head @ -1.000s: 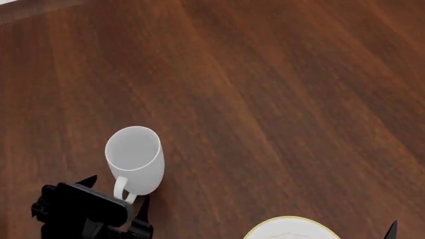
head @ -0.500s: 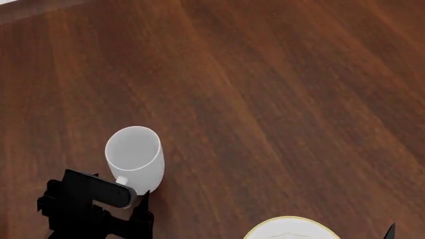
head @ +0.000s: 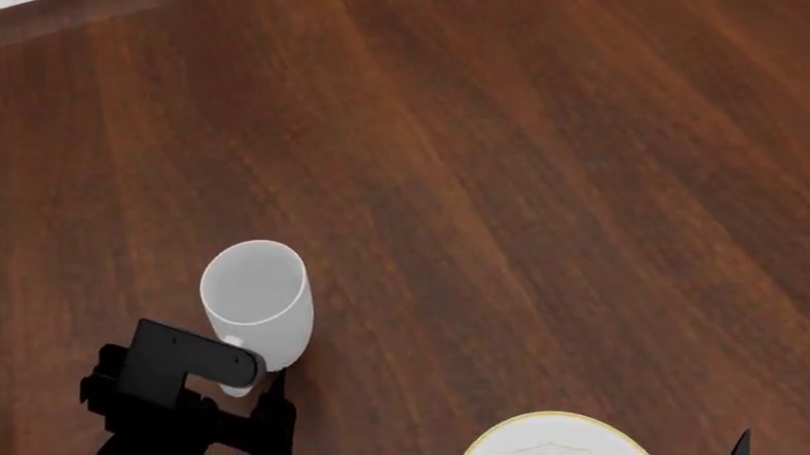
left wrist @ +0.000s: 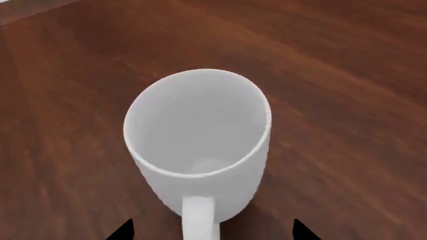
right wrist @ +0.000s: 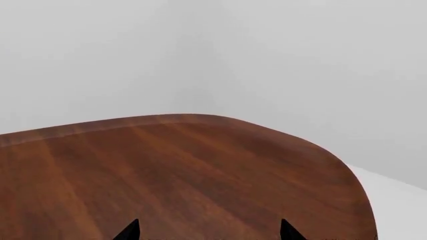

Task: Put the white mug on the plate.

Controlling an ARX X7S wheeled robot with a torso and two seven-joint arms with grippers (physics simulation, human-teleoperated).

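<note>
The white mug stands upright on the wooden table at the near left, handle toward me. It also shows in the left wrist view, with its handle between my open fingertips. My left gripper is open, its jaws either side of the handle and not touching it; in the head view the left arm covers the handle. The plate, white with a gold rim, peeks in at the near edge, right of the mug. My right gripper is open and empty above bare table.
The brown wooden table fills the head view. Its rounded far corner and grey walls show in the right wrist view. A right fingertip shows at the lower right of the head view.
My left arm has moved forward toward the mug and now covers its handle in the head view. The mug, the plate and the right arm have not moved.
</note>
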